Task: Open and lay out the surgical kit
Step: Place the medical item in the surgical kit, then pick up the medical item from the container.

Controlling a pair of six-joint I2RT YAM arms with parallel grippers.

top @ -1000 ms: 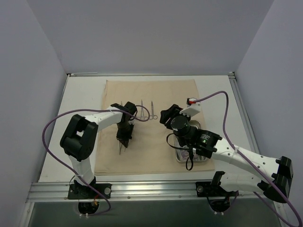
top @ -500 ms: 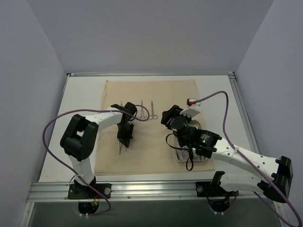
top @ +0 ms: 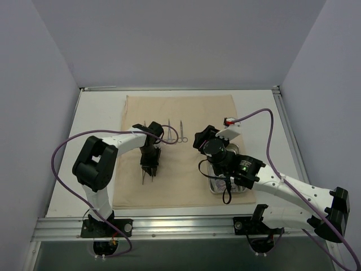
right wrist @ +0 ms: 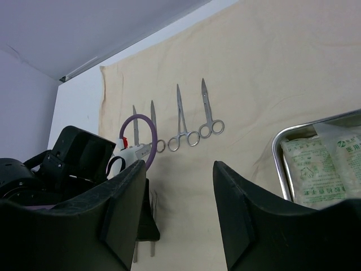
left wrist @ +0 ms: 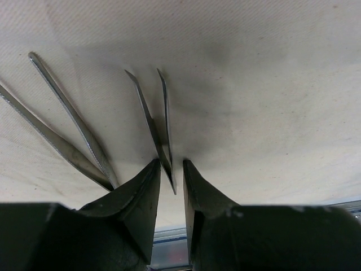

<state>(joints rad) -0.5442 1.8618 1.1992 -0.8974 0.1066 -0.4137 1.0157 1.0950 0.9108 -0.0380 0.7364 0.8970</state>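
Observation:
The beige cloth (top: 180, 110) of the surgical kit lies spread flat on the table. My left gripper (top: 149, 168) points down at it, open, and a thin pair of tweezers (left wrist: 158, 127) lies on the cloth (left wrist: 271, 101) with its rear end between the parted jaws. A second, wider pair of tweezers (left wrist: 69, 127) lies just left of it. Two ring-handled clamps (top: 169, 133) (top: 182, 133) lie in a row behind. My right gripper (right wrist: 179, 166) hangs open and empty above the cloth, beside the steel tray (right wrist: 278, 164) that holds pale packets (right wrist: 307, 169).
In the top view the right arm covers most of the tray (top: 213, 189) at the cloth's right front. More clamps (right wrist: 153, 121) lie half hidden behind the left arm's purple cable (right wrist: 138, 118). Grey walls close in three sides, and a metal rail (top: 169, 226) runs along the near edge.
My left gripper's jaws have parted from shut, and the thin tweezers now lie loose on the cloth. The right arm has barely moved.

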